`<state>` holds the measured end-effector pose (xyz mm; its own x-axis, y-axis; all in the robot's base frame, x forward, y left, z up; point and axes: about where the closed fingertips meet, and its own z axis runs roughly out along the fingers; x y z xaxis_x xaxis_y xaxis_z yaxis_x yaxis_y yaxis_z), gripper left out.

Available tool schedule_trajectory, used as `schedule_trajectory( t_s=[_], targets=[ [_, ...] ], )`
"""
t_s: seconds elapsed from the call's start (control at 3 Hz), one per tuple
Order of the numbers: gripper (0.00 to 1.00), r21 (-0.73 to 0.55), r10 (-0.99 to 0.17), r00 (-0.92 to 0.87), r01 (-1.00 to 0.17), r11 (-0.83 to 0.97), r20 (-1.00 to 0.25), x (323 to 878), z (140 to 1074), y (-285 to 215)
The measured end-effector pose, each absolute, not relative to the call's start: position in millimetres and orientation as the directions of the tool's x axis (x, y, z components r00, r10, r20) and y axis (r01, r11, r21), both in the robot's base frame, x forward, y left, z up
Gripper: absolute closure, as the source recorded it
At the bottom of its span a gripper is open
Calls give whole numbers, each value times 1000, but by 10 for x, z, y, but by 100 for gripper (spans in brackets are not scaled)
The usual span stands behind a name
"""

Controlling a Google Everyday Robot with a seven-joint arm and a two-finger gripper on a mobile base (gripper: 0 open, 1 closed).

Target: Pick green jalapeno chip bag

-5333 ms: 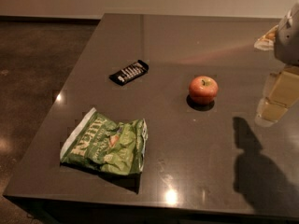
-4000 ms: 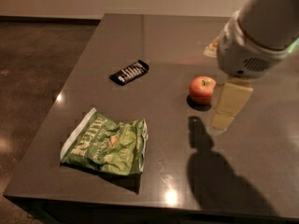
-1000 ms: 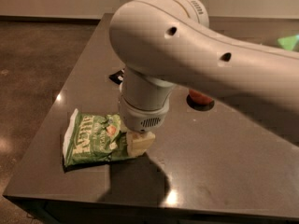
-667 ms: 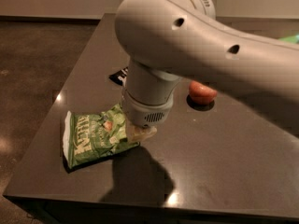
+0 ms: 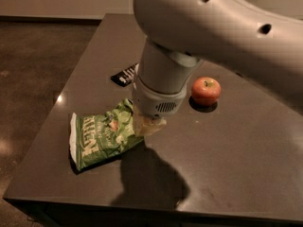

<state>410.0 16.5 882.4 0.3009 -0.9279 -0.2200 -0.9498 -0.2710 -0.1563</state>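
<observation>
The green jalapeno chip bag (image 5: 101, 139), crinkled light-green foil with white lettering, is on the front left of the dark table (image 5: 246, 164). My gripper (image 5: 147, 126) comes down from the big pale arm and is shut on the bag's right end. That end is bunched and raised off the table, while the left end with the white strip still rests low. The arm's wrist hides part of the bag's upper right edge.
A red apple (image 5: 206, 91) sits right of the gripper, a short gap away. A small black bar wrapper (image 5: 124, 75) lies behind the arm, partly hidden. The table's left and front edges are close to the bag; dark floor lies beyond.
The arm swung from the right across the table and came down on the bag. Over the last second the bag's right end has been pinched and lifted, and the bag has tilted.
</observation>
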Motion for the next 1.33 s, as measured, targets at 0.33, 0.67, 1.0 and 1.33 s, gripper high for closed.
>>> schedule_trajectory(
  t_s=[0.33,0.67,1.0,1.33],
  targets=[
    [100,-172,-913,305,-949,-265,-273,4089,9119,114],
    [100,-215,-879,347,-933,-289,-326,4016,9505,141],
    [100,-243,-847,380,-920,-307,-371,3966,9824,165],
    [100,-276,-808,417,-905,-325,-415,3933,10163,202]
  ],
)
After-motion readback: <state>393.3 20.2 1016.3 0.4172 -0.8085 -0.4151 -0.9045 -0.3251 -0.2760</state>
